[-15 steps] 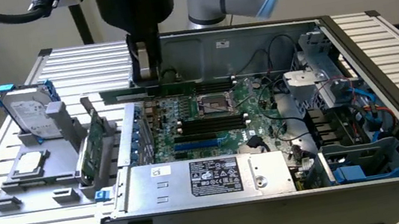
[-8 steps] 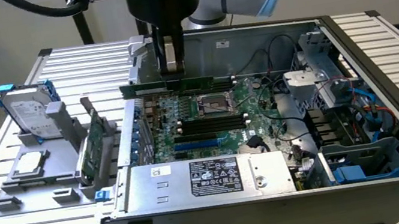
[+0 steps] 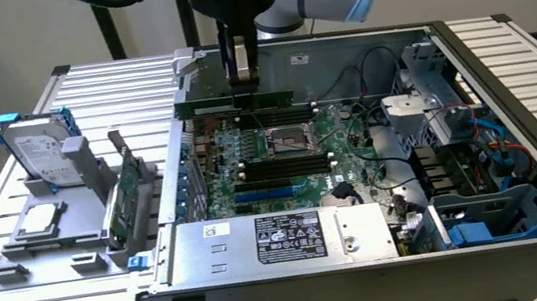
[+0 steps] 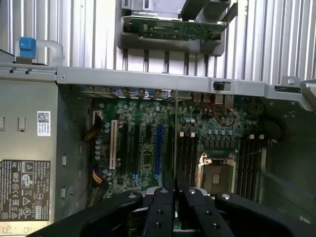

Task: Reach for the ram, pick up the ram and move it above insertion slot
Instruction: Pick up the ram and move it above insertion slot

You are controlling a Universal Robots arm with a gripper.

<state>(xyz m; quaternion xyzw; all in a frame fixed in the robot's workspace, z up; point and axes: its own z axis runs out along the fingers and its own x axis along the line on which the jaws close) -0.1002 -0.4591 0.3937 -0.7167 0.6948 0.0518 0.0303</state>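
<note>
The black two-fingered tool (image 3: 242, 73) is gripping the long, thin green ram stick (image 3: 238, 103) edge-on, fingers closed on it. It is hanging level over the green motherboard (image 3: 281, 156) inside the open grey computer case (image 3: 378, 279), above the black memory slots (image 3: 283, 166).

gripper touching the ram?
Touching. In the exterior view the gripper clamps the ram and holds it up above the motherboard.

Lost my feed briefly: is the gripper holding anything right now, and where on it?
Yes: the gripper pinches the ram by its upper long edge, near mid-length, above the motherboard.
</note>
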